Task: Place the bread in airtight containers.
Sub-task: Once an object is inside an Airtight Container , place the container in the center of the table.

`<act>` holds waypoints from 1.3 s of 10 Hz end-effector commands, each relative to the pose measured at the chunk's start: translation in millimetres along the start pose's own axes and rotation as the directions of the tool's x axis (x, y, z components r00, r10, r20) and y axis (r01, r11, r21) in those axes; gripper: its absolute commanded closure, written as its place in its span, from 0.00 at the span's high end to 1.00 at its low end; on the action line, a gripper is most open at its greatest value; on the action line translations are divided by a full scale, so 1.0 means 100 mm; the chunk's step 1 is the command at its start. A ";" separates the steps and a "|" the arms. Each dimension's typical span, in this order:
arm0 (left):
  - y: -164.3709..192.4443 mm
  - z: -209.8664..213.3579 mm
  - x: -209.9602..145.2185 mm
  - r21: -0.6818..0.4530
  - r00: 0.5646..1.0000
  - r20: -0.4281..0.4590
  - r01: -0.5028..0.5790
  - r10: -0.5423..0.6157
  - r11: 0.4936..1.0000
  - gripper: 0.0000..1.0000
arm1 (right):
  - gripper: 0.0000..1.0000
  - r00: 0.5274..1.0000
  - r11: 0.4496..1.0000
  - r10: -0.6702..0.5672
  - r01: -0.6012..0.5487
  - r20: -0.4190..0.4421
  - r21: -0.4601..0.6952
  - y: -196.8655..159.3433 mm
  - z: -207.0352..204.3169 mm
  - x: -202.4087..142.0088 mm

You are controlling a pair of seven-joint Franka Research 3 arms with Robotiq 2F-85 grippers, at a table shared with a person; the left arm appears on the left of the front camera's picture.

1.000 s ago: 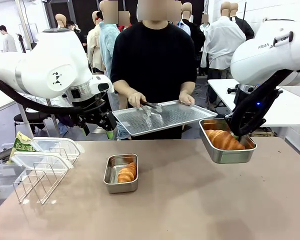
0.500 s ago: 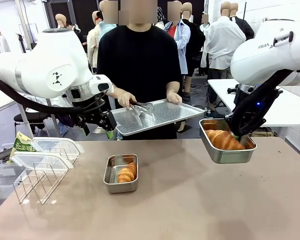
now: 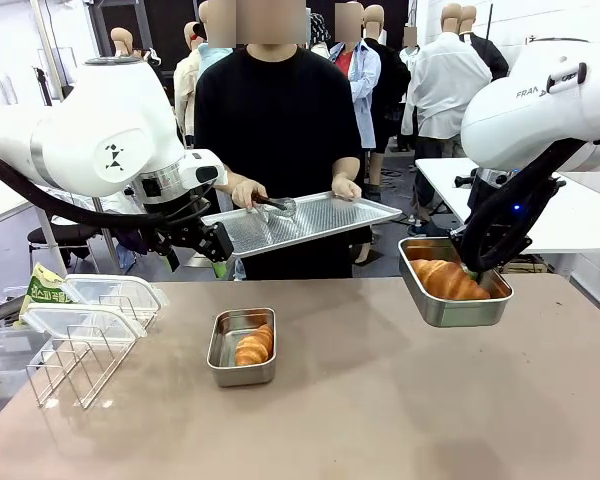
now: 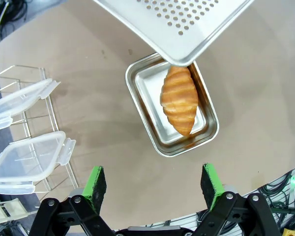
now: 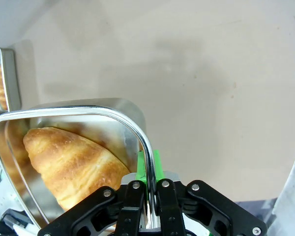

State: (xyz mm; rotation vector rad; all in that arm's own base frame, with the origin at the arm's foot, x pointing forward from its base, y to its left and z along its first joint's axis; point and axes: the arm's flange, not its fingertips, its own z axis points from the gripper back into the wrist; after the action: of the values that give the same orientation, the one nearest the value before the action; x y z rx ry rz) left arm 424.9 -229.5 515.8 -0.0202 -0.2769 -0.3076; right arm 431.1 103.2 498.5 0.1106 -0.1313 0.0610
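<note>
One steel container (image 3: 220, 348) stands on the table's middle with a croissant (image 3: 254, 345) inside. My left gripper (image 3: 218, 250) hangs open above and behind it. In the left wrist view the container (image 4: 137, 93) and its croissant (image 4: 179, 98) lie beyond the spread gripper (image 4: 155, 184). A second container (image 3: 455, 310) with a croissant (image 3: 448, 280) is held up off the table at the right, my right gripper (image 3: 468, 268) shut on its rim. In the right wrist view the gripper (image 5: 150, 167) pinches that rim (image 5: 88, 105) beside the croissant (image 5: 73, 164).
A person at the far side holds a perforated metal tray (image 3: 310, 222) and tongs (image 3: 275, 207); the tray's corner (image 4: 177, 24) overhangs the left wrist view. Two translucent lids (image 3: 80, 320) rest on a wire rack (image 3: 70, 365) at the left, with clear bins beyond.
The person has raised the tray and carried it leftward, tongs still on it. Both arms and both containers have stayed put.
</note>
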 end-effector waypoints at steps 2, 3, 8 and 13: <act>0.01 0.01 0.02 0.000 1.000 0.002 -0.002 0.002 1.000 1.00 | 0.00 1.000 1.000 0.004 -0.004 0.006 0.001 0.01 0.01 -0.01; 0.01 0.01 0.02 0.000 1.000 0.002 -0.002 0.002 1.000 1.00 | 0.00 1.000 1.000 0.000 0.000 0.000 0.000 0.00 0.00 0.00; 0.01 0.01 0.02 0.000 1.000 0.002 -0.002 0.002 1.000 1.00 | 0.00 1.000 1.000 -0.012 0.012 0.019 0.005 -0.24 -0.70 0.28; 0.01 0.01 0.02 0.000 1.000 0.002 -0.002 0.002 1.000 1.00 | 0.00 0.999 0.998 -0.028 0.030 -0.037 0.057 -0.53 -1.45 0.66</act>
State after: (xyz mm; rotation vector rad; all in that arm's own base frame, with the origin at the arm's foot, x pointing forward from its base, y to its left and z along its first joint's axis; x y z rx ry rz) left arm 425.4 -229.5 515.8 -0.0202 -0.2770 -0.3073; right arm 504.4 71.7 358.2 0.1229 -0.0796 0.0534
